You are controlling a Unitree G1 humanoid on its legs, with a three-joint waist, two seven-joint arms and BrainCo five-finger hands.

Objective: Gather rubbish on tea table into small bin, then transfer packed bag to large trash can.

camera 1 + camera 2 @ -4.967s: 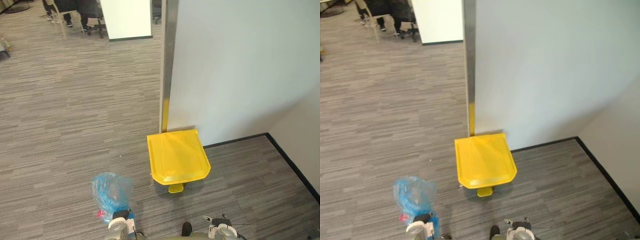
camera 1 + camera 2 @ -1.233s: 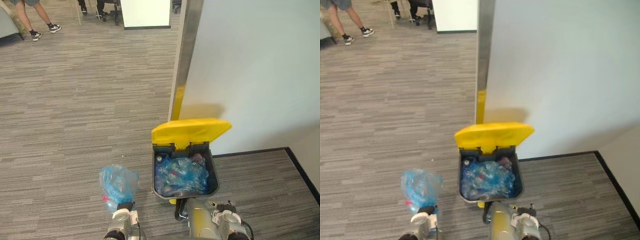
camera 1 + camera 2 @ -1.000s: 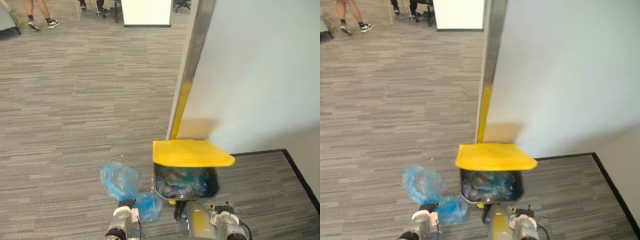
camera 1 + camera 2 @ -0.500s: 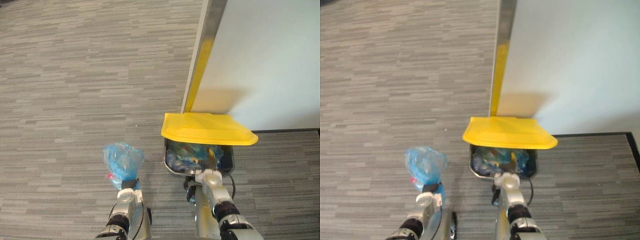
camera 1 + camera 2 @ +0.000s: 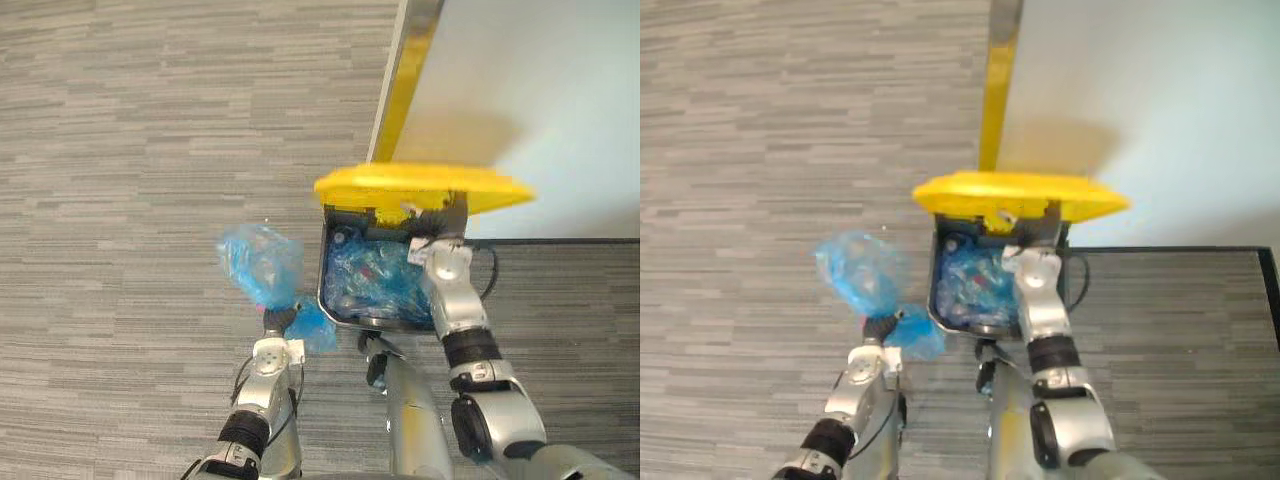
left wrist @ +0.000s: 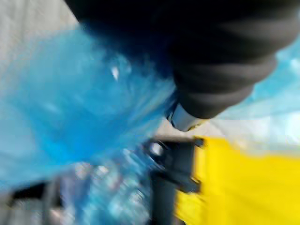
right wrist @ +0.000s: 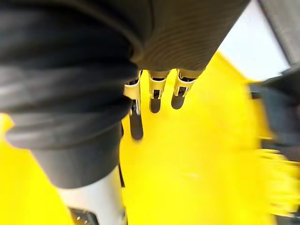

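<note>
Blue bag, its neck clenched in the left hand, stands just left of the large trash can, whose yellow lid the right hand props up on straight fingers; the open mouth lies immediately to the bag's right.

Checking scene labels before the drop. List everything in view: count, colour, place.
trash can: 1, dark grey body, on the floor at the wall's corner
lid: 1, yellow, raised over the can's opening
bags in the can: blue, count unclear, filling it
blue bag: 1, translucent, held up left of the can, outside it
wall: white, behind the can
corner strip: 1, yellow, up the wall's corner above the lid
skirting: black, along the wall's foot, right of the can
floor: grey striped carpet
left hand: closed round the blue bag's neck
right hand: fingers straight against the lid's underside
</note>
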